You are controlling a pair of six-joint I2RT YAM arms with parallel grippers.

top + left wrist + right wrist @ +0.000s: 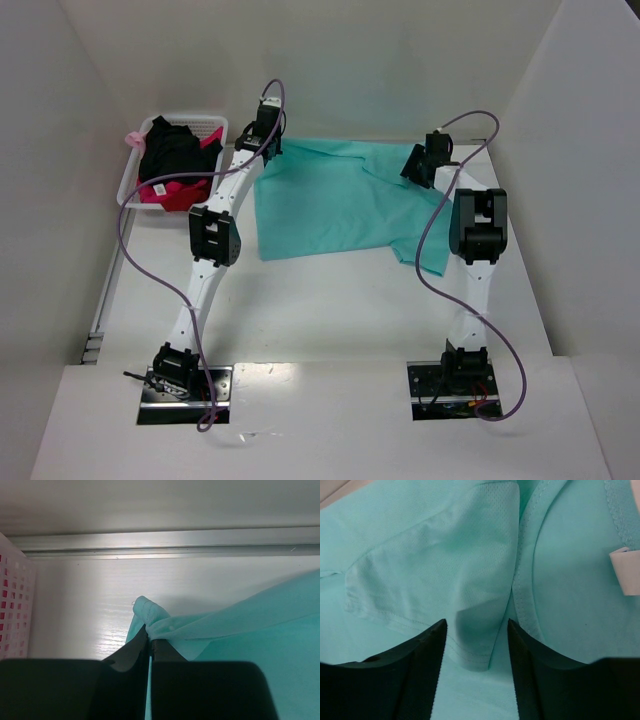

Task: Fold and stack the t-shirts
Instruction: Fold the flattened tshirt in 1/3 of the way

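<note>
White table (320,310): teal tee (320,205) spread, rumpled.

Soft matt cloth for the teal t-shirt (330,205), with a fine mesh-like knit and stitched hems. Smooth white neck label (626,570). Matt cloth also for the black t-shirt (172,150) and the pink-red t-shirt (160,192). White plastic lattice for the basket (207,122). Faint wood grain and light sheen on the white table (90,610). Brushed, shiny metal rail (165,542). Matt black plastic fingers (415,680) of the right gripper (476,625).
</note>
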